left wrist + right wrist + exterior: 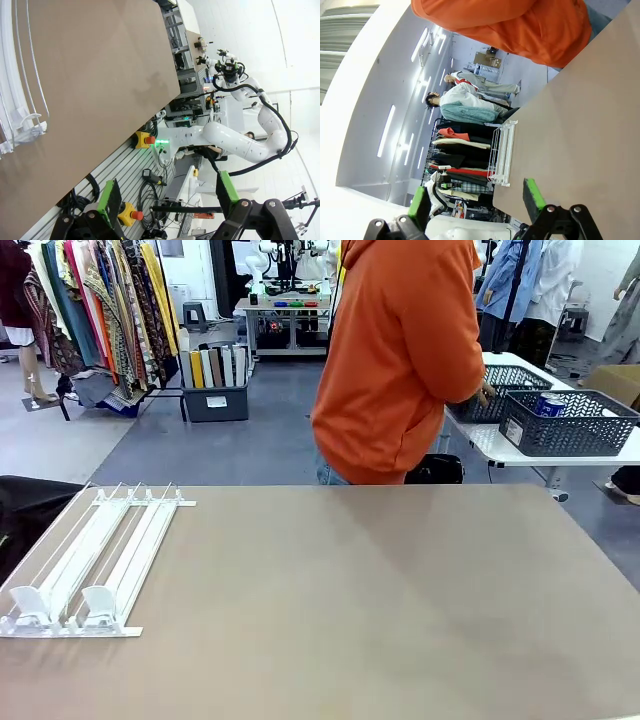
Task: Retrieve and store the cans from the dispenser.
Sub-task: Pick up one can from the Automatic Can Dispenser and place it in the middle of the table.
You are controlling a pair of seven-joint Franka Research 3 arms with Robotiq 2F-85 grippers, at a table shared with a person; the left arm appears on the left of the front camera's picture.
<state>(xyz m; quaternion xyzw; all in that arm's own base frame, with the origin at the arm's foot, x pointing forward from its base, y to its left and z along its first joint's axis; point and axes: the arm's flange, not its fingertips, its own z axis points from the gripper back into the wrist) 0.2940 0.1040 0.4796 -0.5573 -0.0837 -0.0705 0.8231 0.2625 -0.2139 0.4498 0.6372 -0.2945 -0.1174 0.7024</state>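
The white dispenser (100, 560) lies flat at the table's left, its rail lanes bare. One blue can (549, 405) stands in a dark mesh basket (570, 435) on a side table behind the person. My left gripper (167, 195) hangs off the table's edge, open, its green pads (109, 200) wide apart and nothing between them; the dispenser (20, 100) is at the left edge of that view. In the right wrist view my right gripper (476, 200) is open and holds nothing, with the dispenser (502, 150) across the table from it.
A person in an orange hoodie (400, 360) stands at the far side, turned toward the side table, a hand (487, 392) on a second mesh basket (505, 390). The brown tabletop (380, 600) is bare to the right of the dispenser. My right arm (230, 142) shows beyond the table's edge.
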